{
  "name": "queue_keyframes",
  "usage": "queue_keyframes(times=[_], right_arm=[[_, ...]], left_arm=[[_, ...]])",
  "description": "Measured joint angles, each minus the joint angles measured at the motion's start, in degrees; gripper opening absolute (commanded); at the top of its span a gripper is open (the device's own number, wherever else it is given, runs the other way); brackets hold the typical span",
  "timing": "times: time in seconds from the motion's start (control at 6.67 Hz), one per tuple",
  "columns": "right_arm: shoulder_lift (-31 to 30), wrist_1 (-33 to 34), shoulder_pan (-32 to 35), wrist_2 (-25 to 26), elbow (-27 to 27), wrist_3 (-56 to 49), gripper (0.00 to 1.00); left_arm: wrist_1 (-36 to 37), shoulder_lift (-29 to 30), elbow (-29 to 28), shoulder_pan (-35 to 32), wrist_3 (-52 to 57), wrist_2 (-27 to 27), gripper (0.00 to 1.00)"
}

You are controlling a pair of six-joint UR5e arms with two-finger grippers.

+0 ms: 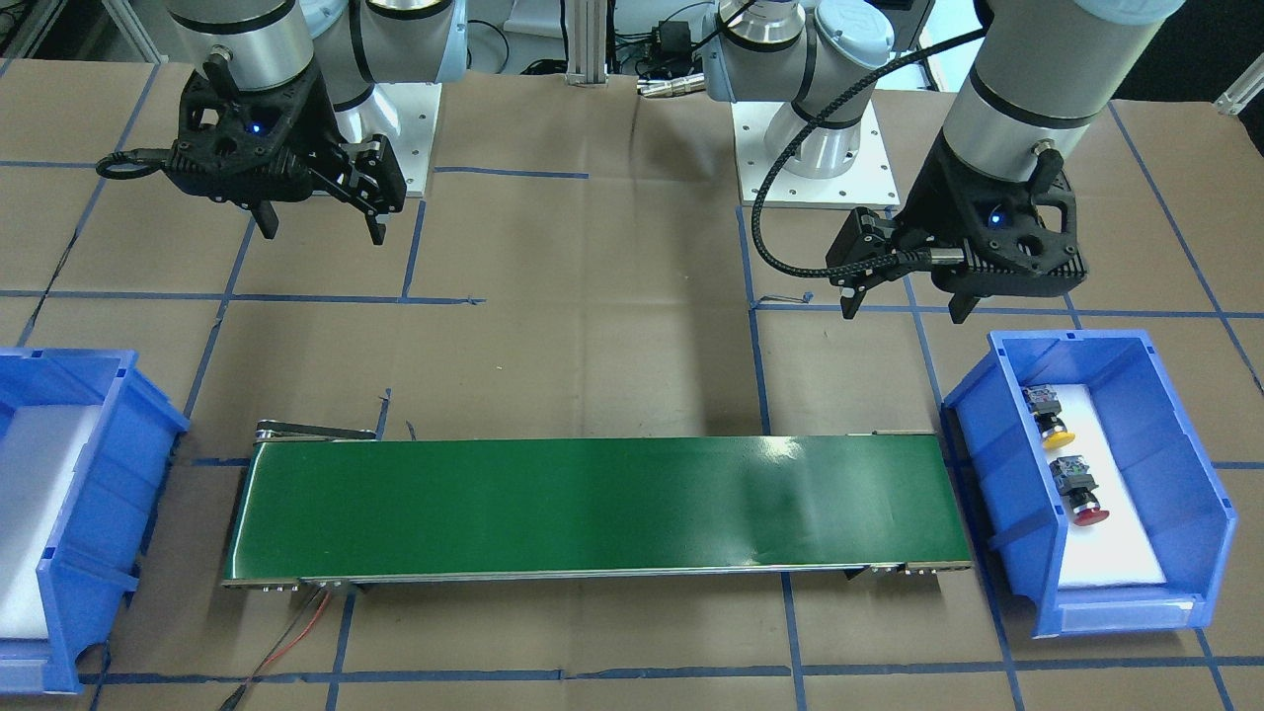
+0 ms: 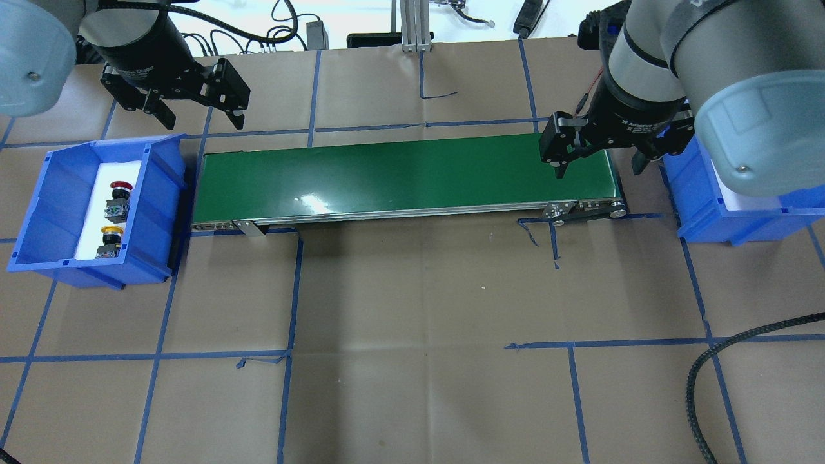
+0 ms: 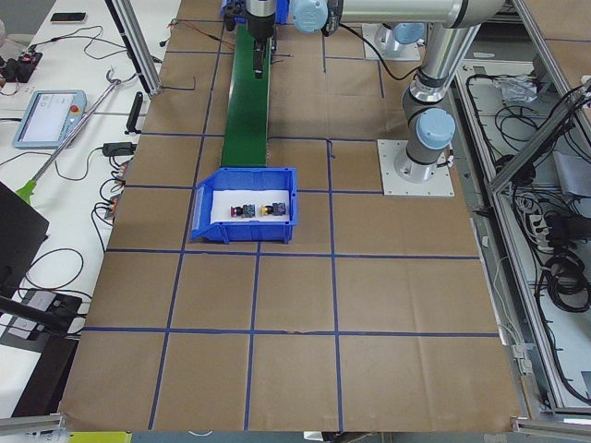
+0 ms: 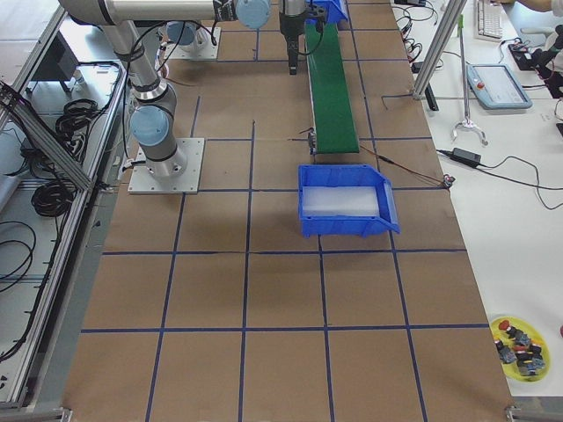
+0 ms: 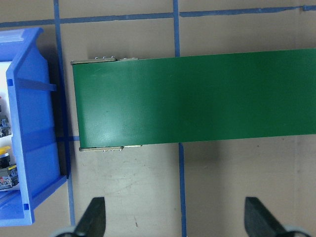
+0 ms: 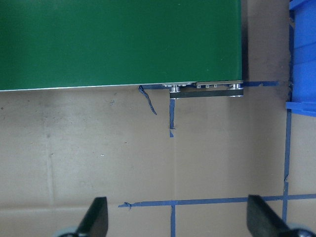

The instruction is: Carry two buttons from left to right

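Left gripper (image 2: 203, 121): jaws stood spread wide and held nothing, hanging above the table near one end of the green belt (image 2: 399, 173).
Right gripper (image 2: 599, 171): jaws likewise wide apart and empty, over the belt's other end.
Yellow button (image 2: 110, 233): lay inside the blue bin (image 2: 40, 200) at the left.
Red button (image 2: 120, 189): same bin, just beside the yellow one.

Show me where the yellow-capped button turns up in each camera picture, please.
Front-facing: yellow-capped button at right, in the blue bin, above the red button.
Overhead: button at left, below the red one.
Left side: button at centre, right of the red one.
Right side: not visible.
Left wrist: button at the left edge, cut off.
Right wrist: not in it.
Shared landmark: the green belt; the bin sits off its end.
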State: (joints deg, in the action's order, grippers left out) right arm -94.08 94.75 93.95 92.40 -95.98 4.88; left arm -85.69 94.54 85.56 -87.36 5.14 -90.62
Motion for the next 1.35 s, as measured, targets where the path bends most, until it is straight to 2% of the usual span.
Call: queue_keyframes(times=[1.35], right_arm=[[0.5, 1.1, 0.0, 0.1, -0.1, 0.4, 1.00]], left_arm=[[-0.1, -0.3, 0.9, 0.2, 0.0, 0.0, 1.00]])
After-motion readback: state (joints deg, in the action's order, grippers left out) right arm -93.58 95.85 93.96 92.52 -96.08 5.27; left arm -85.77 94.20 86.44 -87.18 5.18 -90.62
